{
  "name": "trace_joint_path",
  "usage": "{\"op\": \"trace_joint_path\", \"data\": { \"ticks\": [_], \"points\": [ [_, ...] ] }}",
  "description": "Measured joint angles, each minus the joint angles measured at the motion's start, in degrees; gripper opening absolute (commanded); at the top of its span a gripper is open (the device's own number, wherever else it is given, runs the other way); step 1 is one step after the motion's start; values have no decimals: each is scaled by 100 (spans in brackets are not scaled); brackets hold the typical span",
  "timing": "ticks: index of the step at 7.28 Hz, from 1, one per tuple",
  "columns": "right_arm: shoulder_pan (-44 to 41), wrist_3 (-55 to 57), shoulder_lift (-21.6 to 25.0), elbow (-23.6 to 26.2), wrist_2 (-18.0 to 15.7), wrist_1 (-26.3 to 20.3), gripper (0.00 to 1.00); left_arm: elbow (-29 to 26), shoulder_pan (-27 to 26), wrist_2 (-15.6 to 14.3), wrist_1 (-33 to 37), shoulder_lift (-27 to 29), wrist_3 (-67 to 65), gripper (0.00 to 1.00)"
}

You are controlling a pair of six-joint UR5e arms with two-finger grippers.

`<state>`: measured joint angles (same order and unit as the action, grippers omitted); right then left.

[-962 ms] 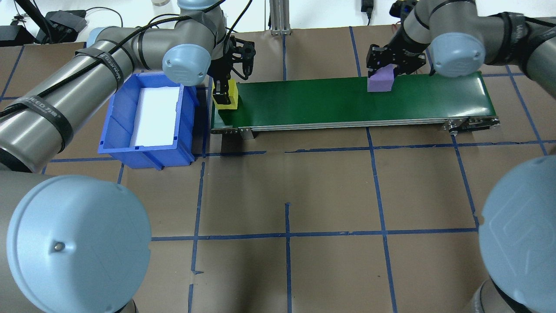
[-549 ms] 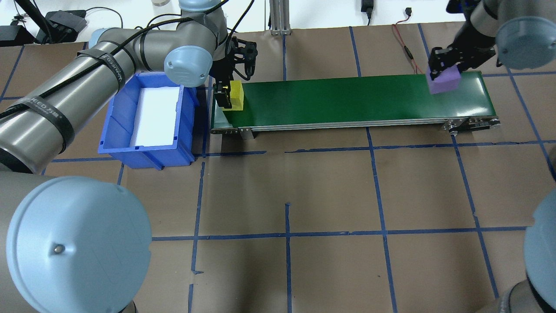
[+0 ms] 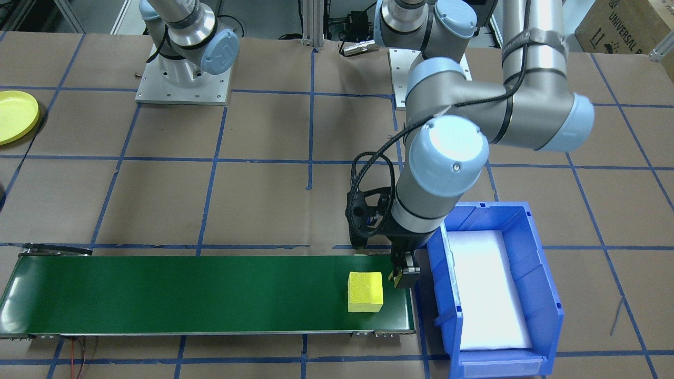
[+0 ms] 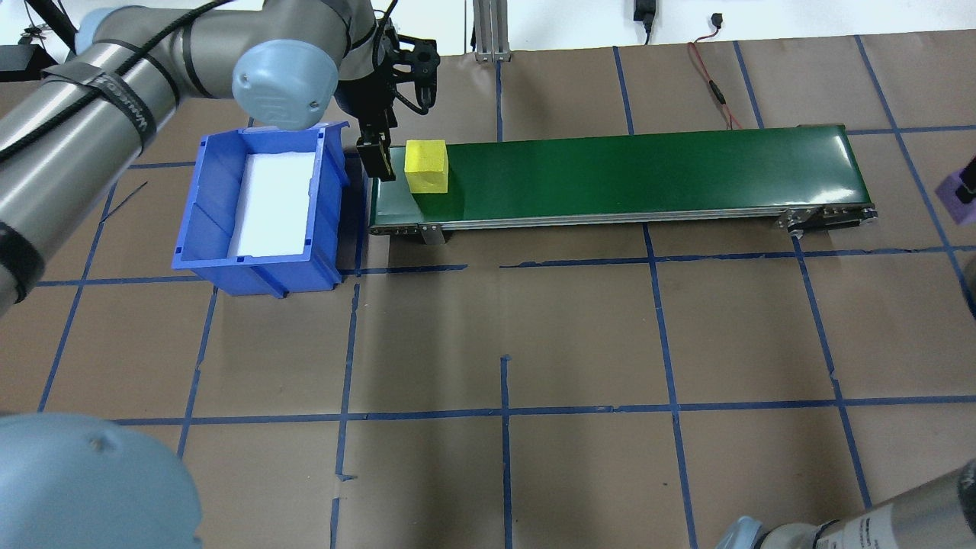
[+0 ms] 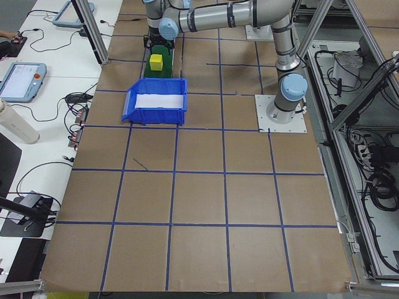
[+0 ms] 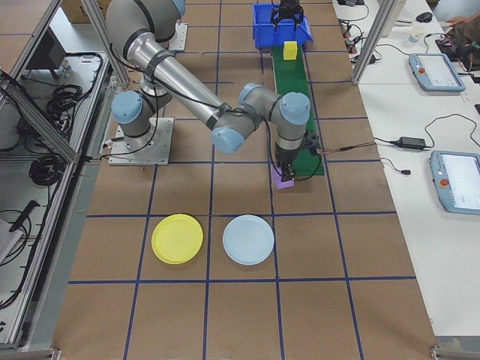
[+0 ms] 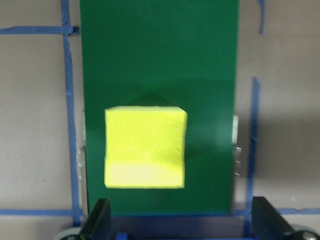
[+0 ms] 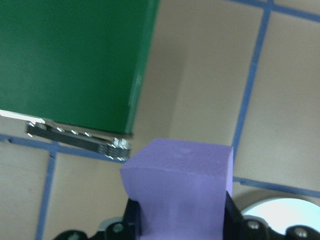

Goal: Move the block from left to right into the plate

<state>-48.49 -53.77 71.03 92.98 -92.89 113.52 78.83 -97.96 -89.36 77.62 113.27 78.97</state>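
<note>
The purple foam block (image 8: 177, 185) is clenched between the fingers of the right gripper (image 8: 180, 215). We see it held off the belt, over the paper past the belt's 3 o'clock end in the overhead view. It is not in either plate.

The table, covered in brown paper with a grid of blue tape (image 4: 503, 320), carries everything else. A long green conveyor belt (image 4: 610, 175) runs from 9 to 3 o'clock across the far half of the overhead view. A blue rectangular plastic bin (image 4: 202, 206) with a white foam liner stands just beside the belt's 9 o'clock end.

In the right side view we find the round yellow plastic plate (image 6: 177, 238) at about 8 o'clock from the purple block, well apart from it. A round pale blue plate (image 6: 248, 239) lies just beside the yellow one, at about 7 o'clock from the block.

A yellow foam block (image 4: 425, 165) sits on the belt near its 9 o'clock end.

The left gripper (image 7: 181, 222) hangs at that end with its jaws spread wide and nothing in them. From the wrist view the yellow block lies at 12 o'clock, ahead of the fingertips and apart from them.
</note>
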Motion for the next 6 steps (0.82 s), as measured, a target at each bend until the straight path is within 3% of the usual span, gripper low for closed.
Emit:
{"op": "trace_joint_path", "data": {
  "ticks": [2, 3, 4, 5, 6],
  "points": [
    [902, -724, -16, 493, -208, 180, 35, 352, 15, -92, 521, -748, -500, 100],
    [1169, -978, -68, 626, -233, 349, 52, 714, 14, -232, 692, -1086, -955, 100],
    [1338, -1107, -172, 685, -238, 529, 82, 1047, 21, -334, 770, -1410, -1698, 100],
    [1425, -1165, -336, 700, -211, 852, 100, 1291, 41, -372, 795, -1725, -2644, 100],
    [1457, -1186, -483, 692, -116, 1167, 100, 1382, 57, -377, 784, -1937, -3581, 100]
  ]
}}
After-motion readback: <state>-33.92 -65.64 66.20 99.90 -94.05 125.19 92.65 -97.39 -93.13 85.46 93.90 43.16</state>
